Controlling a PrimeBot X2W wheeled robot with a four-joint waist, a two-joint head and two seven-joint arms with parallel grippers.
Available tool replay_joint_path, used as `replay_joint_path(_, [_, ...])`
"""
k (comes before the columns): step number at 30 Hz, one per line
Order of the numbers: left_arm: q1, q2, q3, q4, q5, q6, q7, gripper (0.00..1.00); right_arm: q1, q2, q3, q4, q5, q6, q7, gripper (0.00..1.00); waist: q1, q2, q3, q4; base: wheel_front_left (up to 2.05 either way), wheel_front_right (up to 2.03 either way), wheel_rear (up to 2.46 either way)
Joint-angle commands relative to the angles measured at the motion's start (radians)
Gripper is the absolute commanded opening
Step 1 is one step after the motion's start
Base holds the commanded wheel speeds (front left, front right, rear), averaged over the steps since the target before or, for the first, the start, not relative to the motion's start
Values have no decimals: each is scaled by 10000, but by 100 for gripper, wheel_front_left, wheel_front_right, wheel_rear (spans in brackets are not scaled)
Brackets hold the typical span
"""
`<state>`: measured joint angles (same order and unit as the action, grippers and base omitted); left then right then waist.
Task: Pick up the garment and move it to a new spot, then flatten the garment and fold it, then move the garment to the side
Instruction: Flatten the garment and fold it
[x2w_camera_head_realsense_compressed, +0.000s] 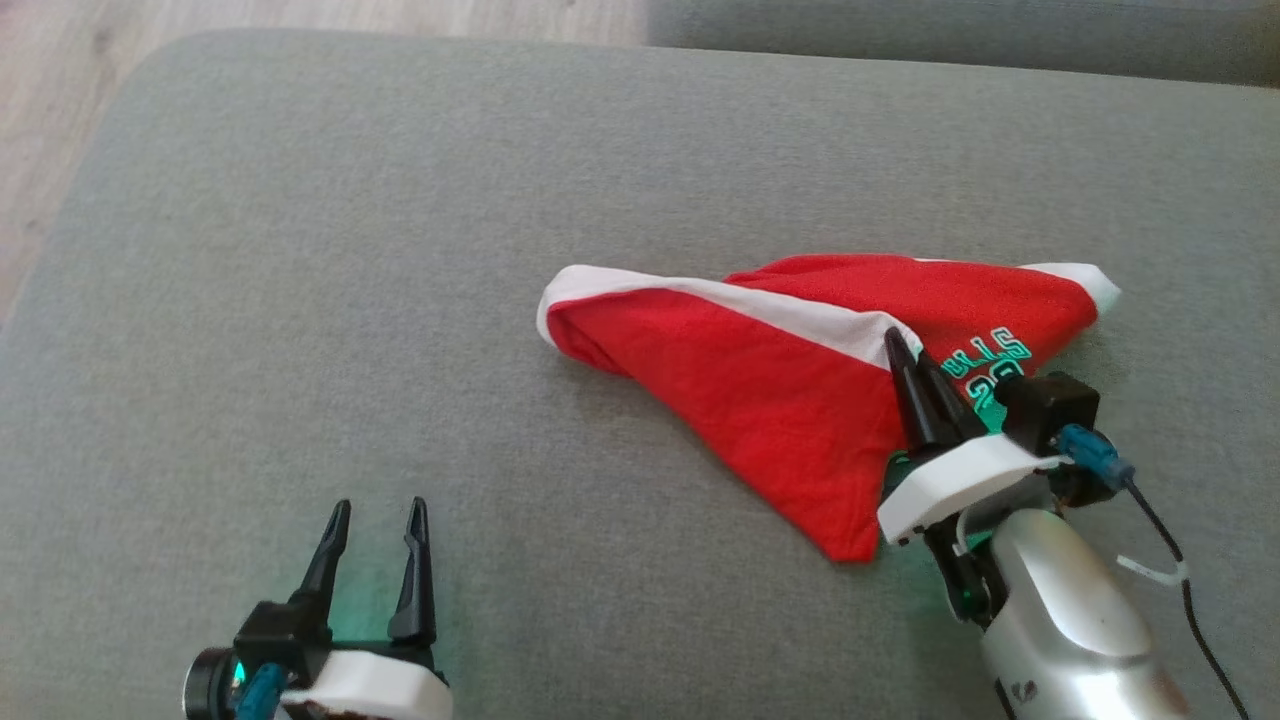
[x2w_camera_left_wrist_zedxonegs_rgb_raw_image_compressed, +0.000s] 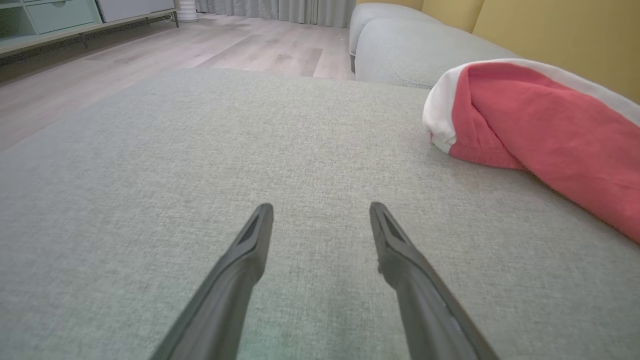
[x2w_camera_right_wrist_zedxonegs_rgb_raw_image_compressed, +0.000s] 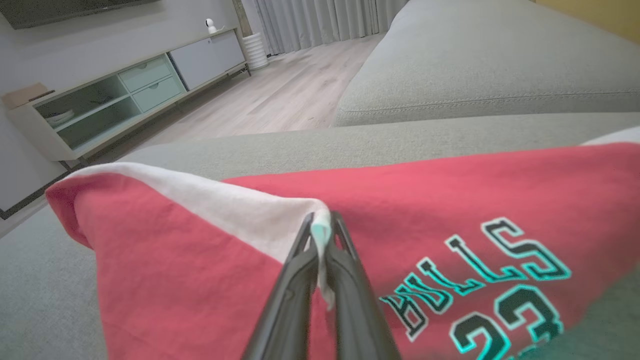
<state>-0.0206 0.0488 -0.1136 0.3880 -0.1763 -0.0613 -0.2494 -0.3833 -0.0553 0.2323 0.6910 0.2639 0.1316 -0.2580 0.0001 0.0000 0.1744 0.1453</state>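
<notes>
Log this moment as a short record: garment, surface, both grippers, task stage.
garment: red, white trim, teal lettering, lying rumpled
surface: grey cushion
left gripper: jaws open, over bare cushion, apart from the garment
right gripper: jaws shut on the garment's white edge
task stage: garment gripped, most of it resting on the cushion, not yet flattened

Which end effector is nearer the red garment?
Right. The right end effector is shut on the red garment; the left end effector is open, well apart to its left.
</notes>
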Motion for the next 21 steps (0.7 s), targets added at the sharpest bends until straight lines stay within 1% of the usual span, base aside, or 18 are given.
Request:
replay_joint_path(1, [-388, 15, 278, -294, -55, 86, -124, 100, -244, 51, 193, -394, -26, -9, -38, 0, -1, 0, -51, -115, 0, 0, 0])
replay_joint_path(5, [-336, 15, 321, -335, -84, 83, -124, 100, 112, 51, -138, -1134, -314, -9, -38, 0, -1, 0, -221, -504, 0, 0, 0])
replay_joint_path(8, [-308, 15, 315, -351, -141, 94, -124, 100, 623, -52, -627, -1859, -857, -9, -38, 0, -1, 0, -355, -869, 0, 0, 0])
replay_joint_path(14, [-263, 15, 243, -338, -238, 122, -124, 100, 1517, -907, -1471, -3206, -1418, -9, -38, 0, -1, 0, -509, -1510, 0, 0, 0])
replay_joint_path(18, [-300, 15, 180, -286, -254, 117, -124, 100, 1629, -1426, -1950, -3752, -1586, -9, -38, 0, -1, 0, -500, -1692, 0, 0, 0])
replay_joint_path(21, [-314, 15, 172, -268, -217, 105, -124, 100, 1487, -1738, -2097, -4171, -1789, -9, -38, 0, -1, 0, -472, -1743, 0, 0, 0])
